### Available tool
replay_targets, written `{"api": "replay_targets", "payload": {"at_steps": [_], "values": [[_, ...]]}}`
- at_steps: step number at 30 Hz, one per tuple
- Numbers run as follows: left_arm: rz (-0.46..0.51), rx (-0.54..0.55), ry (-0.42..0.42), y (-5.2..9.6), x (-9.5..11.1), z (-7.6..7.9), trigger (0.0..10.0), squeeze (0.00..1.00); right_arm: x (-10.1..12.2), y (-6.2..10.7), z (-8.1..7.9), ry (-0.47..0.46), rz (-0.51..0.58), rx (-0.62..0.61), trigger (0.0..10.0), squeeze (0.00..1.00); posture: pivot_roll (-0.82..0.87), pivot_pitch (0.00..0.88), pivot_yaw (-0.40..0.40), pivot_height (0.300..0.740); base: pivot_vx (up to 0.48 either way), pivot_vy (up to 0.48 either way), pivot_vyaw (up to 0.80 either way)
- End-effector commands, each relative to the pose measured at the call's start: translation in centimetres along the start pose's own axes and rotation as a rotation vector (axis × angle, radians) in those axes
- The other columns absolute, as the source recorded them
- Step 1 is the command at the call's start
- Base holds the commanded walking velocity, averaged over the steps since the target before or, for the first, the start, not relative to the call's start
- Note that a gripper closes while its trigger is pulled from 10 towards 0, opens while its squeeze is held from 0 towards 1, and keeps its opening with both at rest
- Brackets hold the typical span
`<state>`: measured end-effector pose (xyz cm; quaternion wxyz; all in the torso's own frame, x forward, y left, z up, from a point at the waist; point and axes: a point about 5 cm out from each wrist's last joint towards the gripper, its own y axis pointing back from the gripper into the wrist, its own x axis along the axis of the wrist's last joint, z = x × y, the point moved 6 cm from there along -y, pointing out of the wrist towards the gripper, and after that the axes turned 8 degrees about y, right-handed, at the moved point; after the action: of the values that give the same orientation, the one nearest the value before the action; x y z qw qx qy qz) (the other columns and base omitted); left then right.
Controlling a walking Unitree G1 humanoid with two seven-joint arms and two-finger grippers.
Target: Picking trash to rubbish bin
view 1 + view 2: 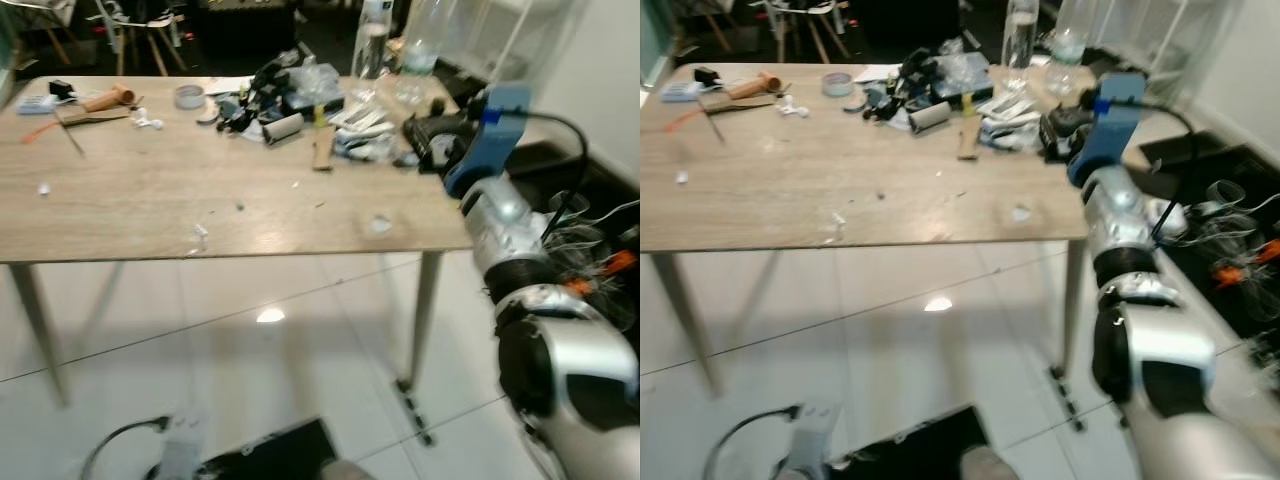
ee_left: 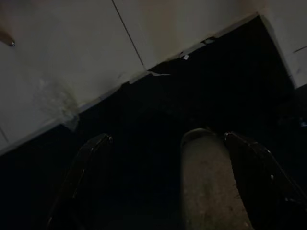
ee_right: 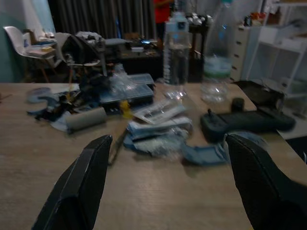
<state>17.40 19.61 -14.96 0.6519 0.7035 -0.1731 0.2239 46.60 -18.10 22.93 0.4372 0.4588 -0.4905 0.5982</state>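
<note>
The task stands at its opening stage, judged from the present layout: most visible litter lies on the desk [image 1: 150,190], nothing is held, and no rubbish bin can be identified.

Left to right along the far side of the desk: a small blue item and a dark object at the corner, a cardboard tube [image 1: 108,97] on a flat brown sheet, crumpled white scraps [image 1: 148,122], and a roll of tape [image 1: 188,96]. The main heap follows: a tangle of dark cables [image 1: 255,95], a grey paper roll [image 1: 282,127], a clear plastic case [image 3: 127,90], a brown strip [image 1: 322,150], and crumpled wrappers [image 3: 158,128]. Behind it stand two clear plastic bottles [image 3: 175,52]. A black controller-like device [image 3: 244,120] lies near the right edge. Small white crumbs [image 1: 199,236] are scattered on the near part of the desk.

The right hand [image 3: 168,191] is raised at the right end of the desk, pointing toward the wrappers. Its fingers are spread wide and grip nothing. The left hand [image 2: 168,187] hangs low over a dark mat, fingers apart; a pale shape sits between them, but whether it is gripped cannot be told.

The desk is pale wood-grain on thin legs, above a white tiled floor [image 1: 250,350]. The left hand [image 1: 180,440] with its cable hangs above the floor. Chairs [image 3: 29,52] and dark curtains stand beyond; white shelving [image 3: 283,43] and loose wires are at the right.
</note>
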Motion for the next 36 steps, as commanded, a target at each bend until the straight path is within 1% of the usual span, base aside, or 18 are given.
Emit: {"api": "replay_targets", "payload": {"at_steps": [1, 17, 20, 21, 23, 24, 25, 27, 28, 29, 30, 33, 34, 36], "values": [[-0.016, 0.001, -0.022, 0.0, -0.4, -0.1, 10.0, 0.0, -0.2, 0.1, 0.1, 0.002, -0.009, 0.002, 10.0, 0.0, -0.03, 0.022, 0.008, 0.74, 0.0, 0.0, -0.8], [-0.026, -0.006, -0.017, 0.2, -0.9, 0.2, 10.0, 0.0, -0.2, 0.1, -0.1, -0.002, -0.006, 0.018, 10.0, 0.0, -0.03, 0.03, 0.005, 0.74, 0.0, 0.0, -0.8], [-0.027, -0.007, -0.016, 0.2, -1.0, 0.3, 10.0, 0.0, -0.3, 0.1, -0.3, 0.005, -0.006, 0.023, 10.0, 0.0, -0.03, 0.031, 0.005, 0.74, 0.0, 0.0, 0.0], [-0.027, -0.009, -0.016, 0.2, -1.0, 0.3, 10.0, 0.0, -0.3, 0.1, -0.7, 0.003, 0.0, 0.047, 10.0, 0.0, -0.03, 0.031, 0.005, 0.74, 0.0, 0.0, 0.0], [-0.027, -0.01, -0.016, 0.2, -1.0, 0.4, 10.0, 0.0, -0.3, 0.2, -1.0, -0.003, 0.001, 0.057, 10.0, 0.0, -0.03, 0.031, 0.005, 0.74, 0.0, 0.0, 0.0], [-0.028, -0.012, -0.016, 0.2, -1.0, 0.4, 10.0, 0.0, -0.5, 0.3, -2.2, -0.006, 0.013, 0.12, 10.0, 0.0, -0.03, 0.032, 0.008, 0.74, 0.0, 0.0, 0.0], [-0.028, -0.012, -0.016, 0.2, -1.0, 0.4, 10.0, 0.0, -0.5, 0.3, -2.2, -0.006, 0.013, 0.12, 10.0, 0.0, -0.03, 0.032, 0.008, 0.74, 0.0, 0.0, 0.0], [-0.027, -0.014, -0.018, 0.1, -0.9, 0.4, 10.0, 0.0, -0.9, 0.5, -4.4, 0.003, 0.011, 0.215, 10.0, 0.0, -0.03, 0.032, 0.008, 0.74, 0.0, 0.0, 0.66], [-0.026, -0.016, -0.02, 0.1, -0.8, 0.5, 10.0, 0.0, -1.2, 0.6, -5.8, 0.014, 0.006, 0.27, 10.0, 0.0, -0.03, 0.032, 0.008, 0.74, 0.0, 0.0, 0.79], [-0.026, -0.016, -0.02, 0.1, -0.8, 0.5, 10.0, 0.0, -1.2, 0.6, -5.8, 0.014, 0.006, 0.27, 10.0, 0.0, -0.03, 0.032, 0.008, 0.74, 0.0, 0.0, 0.79], [-0.025, -0.016, -0.021, 0.1, -0.7, 0.5, 10.0, 0.0, -1.4, 0.7, -6.6, 0.011, 0.002, 0.297, 10.0, 0.0, -0.03, 0.032, 0.008, 0.74, 0.0, 0.0, 0.79], [-0.024, -0.017, -0.021, 0.1, -0.7, 0.5, 10.0, 0.0, -1.7, 0.9, -7.5, 0.012, -0.007, 0.333, 10.0, 0.0, -0.03, 0.032, 0.008, 0.74, 0.0, 0.0, 0.79], [-0.022, -0.017, -0.019, 0.1, -0.7, 0.5, 10.0, 0.0, -1.9, 1.0, -8.1, 0.023, -0.008, 0.362, 10.0, 0.0, -0.04, 0.033, 0.01, 0.74, 0.0, 0.0, 0.79], [-0.022, -0.017, -0.019, 0.1, -0.7, 0.5, 10.0, 0.0, -1.9, 1.1, -8.4, 0.02, -0.006, 0.373, 10.0, 0.0, -0.04, 0.033, 0.01, 0.74, 0.0, 0.0, 0.79]]}}
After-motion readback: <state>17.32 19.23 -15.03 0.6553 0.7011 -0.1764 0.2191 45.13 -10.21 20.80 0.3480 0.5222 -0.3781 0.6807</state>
